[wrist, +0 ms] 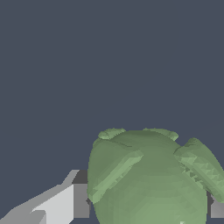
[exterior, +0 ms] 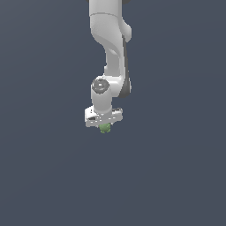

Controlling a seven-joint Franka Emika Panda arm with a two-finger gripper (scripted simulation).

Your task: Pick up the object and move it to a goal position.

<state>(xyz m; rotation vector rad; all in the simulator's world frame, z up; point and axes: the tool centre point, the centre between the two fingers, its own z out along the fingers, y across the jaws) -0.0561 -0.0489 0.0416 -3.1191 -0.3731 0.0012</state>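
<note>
The object is a small dull green lumpy ball point(exterior: 104, 128). In the exterior view it sits right under the white gripper's bar, between the fingers of my gripper point(exterior: 104, 127). In the wrist view the green ball point(wrist: 151, 179) fills the space between the two fingers point(wrist: 65, 203), which press against its sides. The gripper is shut on the ball. The white-grey arm point(exterior: 110, 48) comes down from the top of the exterior view. Whether the ball rests on the surface or hangs above it cannot be told.
A plain dark grey-blue surface point(exterior: 44, 176) fills both views. Nothing else shows on it.
</note>
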